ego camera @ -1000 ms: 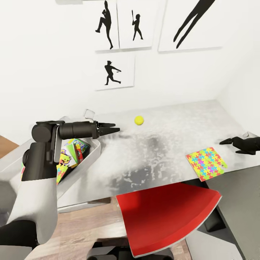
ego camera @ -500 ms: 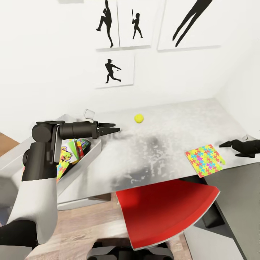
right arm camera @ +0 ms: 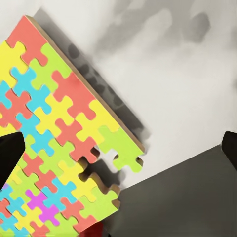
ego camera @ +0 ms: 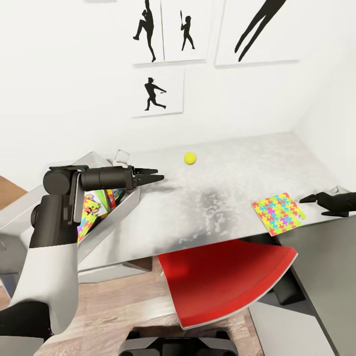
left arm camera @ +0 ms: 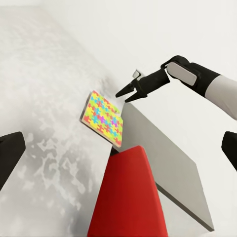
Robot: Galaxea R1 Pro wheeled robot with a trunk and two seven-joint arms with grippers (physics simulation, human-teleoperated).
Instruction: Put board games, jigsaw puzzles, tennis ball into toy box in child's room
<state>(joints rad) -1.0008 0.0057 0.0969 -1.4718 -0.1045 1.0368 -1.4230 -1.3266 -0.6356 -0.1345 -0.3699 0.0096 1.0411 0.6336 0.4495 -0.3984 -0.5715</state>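
Partly done, by the look of it. Toy box [ego camera: 129, 207] at the table's [ego camera: 222, 198] left end already holds several colourful game boxes, leaning on edge. Left to do: one jigsaw puzzle [ego camera: 278, 212] lying flat at the front right edge, and the tennis ball [ego camera: 190, 157] near the back wall. Left gripper [ego camera: 153, 177] hovers just past the box rim, jaws spread, empty. Right gripper [ego camera: 306, 199] just beside the puzzle, jaws parted, holding nothing. Red chair [ego camera: 222, 277] tucked below.

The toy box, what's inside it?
Inside the toy box lie colourful game boxes, leaning against each other. The left arm hides the rest, so how many cannot be counted.
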